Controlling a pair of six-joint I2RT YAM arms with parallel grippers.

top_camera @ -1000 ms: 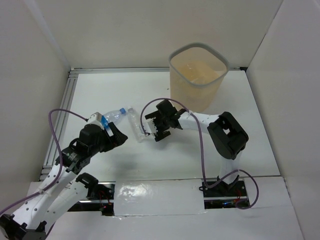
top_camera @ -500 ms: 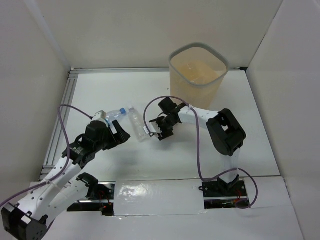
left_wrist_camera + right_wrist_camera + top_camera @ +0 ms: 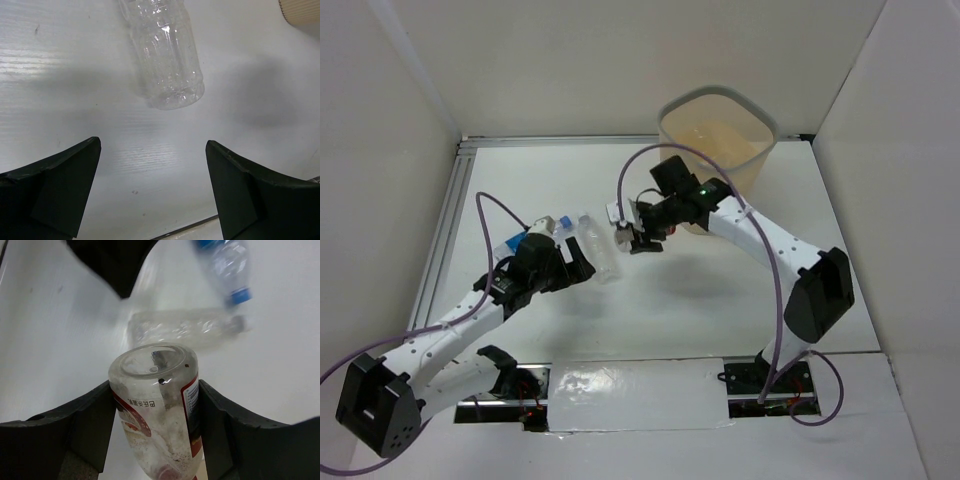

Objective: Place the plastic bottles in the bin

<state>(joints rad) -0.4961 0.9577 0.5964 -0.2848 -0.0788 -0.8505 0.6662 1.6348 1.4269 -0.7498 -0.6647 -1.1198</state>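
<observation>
Your right hand [image 3: 155,390] grips a red-labelled bottle [image 3: 160,410], held clear of the table [image 3: 720,290]. The bin [image 3: 718,92] stands just to its far right, so carry that way. Your left hand [image 3: 152,165] gapes empty, with a clear bottle [image 3: 167,55] lying just beyond it, its long axis pointing away.

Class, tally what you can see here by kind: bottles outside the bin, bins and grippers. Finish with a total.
Bottles: 3 (labelled bottle in the right gripper; clear bottle and blue-capped bottle lying on the table)
Bin: 1
Grippers: 2 (right, and left gripper)
Total: 6
</observation>
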